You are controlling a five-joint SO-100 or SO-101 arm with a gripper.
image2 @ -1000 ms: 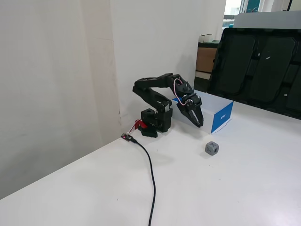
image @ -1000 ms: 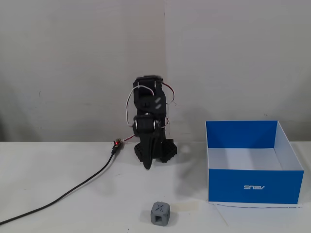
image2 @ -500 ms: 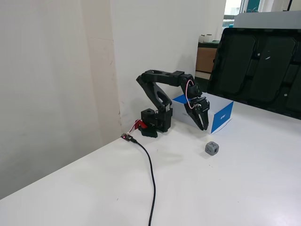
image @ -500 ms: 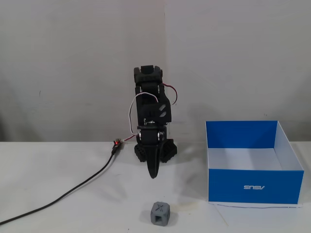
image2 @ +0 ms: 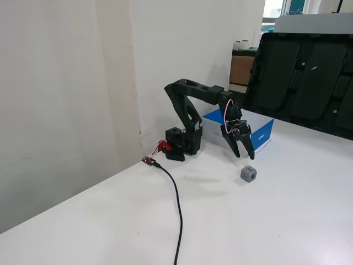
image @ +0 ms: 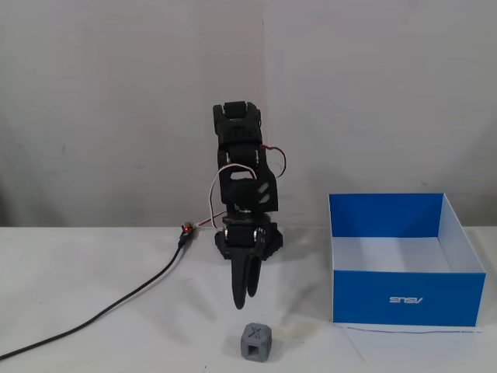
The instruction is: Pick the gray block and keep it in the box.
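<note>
Jaws (image: 244, 299) apparently parted above gray block (image: 257, 342), box (image: 404, 298) apart

One gray block (image: 256, 340), one box (image: 404, 299), one cable (image: 116, 307).

arm: folded, elbow high | wrist: bent down | tool (image: 244, 301) (image2: 243, 155): pointing down, fingers slightly parted, empty

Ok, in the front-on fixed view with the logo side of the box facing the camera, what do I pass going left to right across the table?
Black cable → red connector → gripper → gray block → box.
</note>
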